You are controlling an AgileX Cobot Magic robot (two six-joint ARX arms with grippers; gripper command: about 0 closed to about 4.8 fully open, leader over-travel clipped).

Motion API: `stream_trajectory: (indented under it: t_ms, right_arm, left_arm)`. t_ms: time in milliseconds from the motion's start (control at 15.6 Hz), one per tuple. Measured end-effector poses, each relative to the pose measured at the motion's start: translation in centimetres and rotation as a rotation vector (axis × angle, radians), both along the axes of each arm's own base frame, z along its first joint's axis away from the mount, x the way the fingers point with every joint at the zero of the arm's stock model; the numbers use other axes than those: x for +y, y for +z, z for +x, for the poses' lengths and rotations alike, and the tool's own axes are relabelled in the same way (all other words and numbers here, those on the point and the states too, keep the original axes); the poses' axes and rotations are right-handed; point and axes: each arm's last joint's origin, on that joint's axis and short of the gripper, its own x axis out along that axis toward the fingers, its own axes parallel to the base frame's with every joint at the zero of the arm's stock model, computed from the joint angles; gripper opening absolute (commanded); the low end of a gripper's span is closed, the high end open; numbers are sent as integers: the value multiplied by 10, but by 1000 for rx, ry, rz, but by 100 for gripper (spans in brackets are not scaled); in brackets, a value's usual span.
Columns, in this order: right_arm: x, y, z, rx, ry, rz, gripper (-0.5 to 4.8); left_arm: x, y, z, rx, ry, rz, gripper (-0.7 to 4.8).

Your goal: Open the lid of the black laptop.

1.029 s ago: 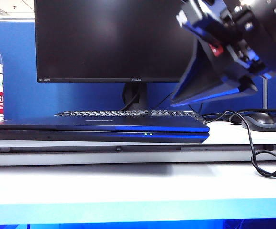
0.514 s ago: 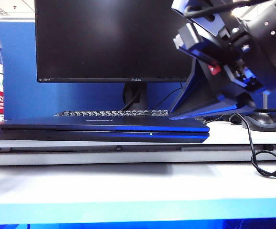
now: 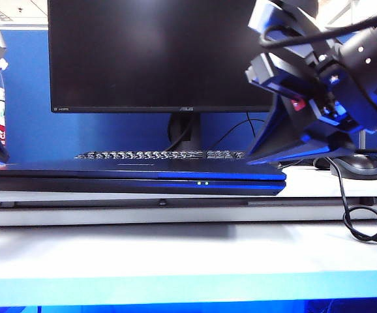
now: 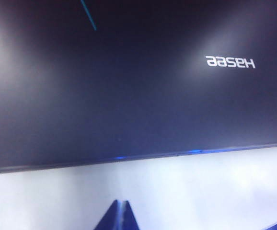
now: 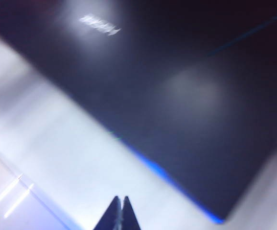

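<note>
**Closed laptop, both grippers near it**

Item: black laptop (image 3: 133,177), flat on the white table (image 3: 188,251), at 6 o'clock from the ASUS monitor (image 3: 156,55). Lid (image 4: 129,81) down, logo showing on its top face.

My left gripper (image 4: 120,216): fingertips pressed together, holding nothing, above the table just off the laptop's front edge; in the exterior view at 9 o'clock.

My right gripper (image 5: 119,214): fingertips together, empty, above the table just off the laptop's front edge, near its right end; in the exterior view at 2 o'clock.

Also: keyboard (image 3: 159,155) behind laptop; mouse (image 3: 356,165) at 3 o'clock.
</note>
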Motion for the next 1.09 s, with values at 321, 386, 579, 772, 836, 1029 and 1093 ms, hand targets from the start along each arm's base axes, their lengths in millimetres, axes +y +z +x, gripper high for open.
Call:
stream_trajectory:
  t_ms: [321, 386, 579, 772, 836, 1029, 1093]
  right_arm:
    - [-2, -1, 3, 7, -5, -2, -7]
    - [-1, -3, 4, 10, -5, -5, -7]
    - [3, -10, 7, 31, 2, -22, -7]
    - [4, -9, 9, 12, 5, 0, -6]
    - [4, -10, 9, 16, 3, -4, -7]
    - [6, -13, 11, 23, 2, -11, -7]
    - [6, -13, 12, 19, -2, -7, -7]
  left_arm:
    - [1, -1, 1, -10, 23, 40, 18]
    - [1, -2, 1, -6, 22, 41, 18]
    - [-1, -8, 5, 30, 6, 43, 18]
    - [-2, -8, 6, 30, 5, 45, 18]
    - [-1, -8, 6, 28, 9, 50, 18]
    - [-1, -8, 7, 23, 18, 57, 18]
    - [-1, -8, 7, 20, 18, 56, 18]
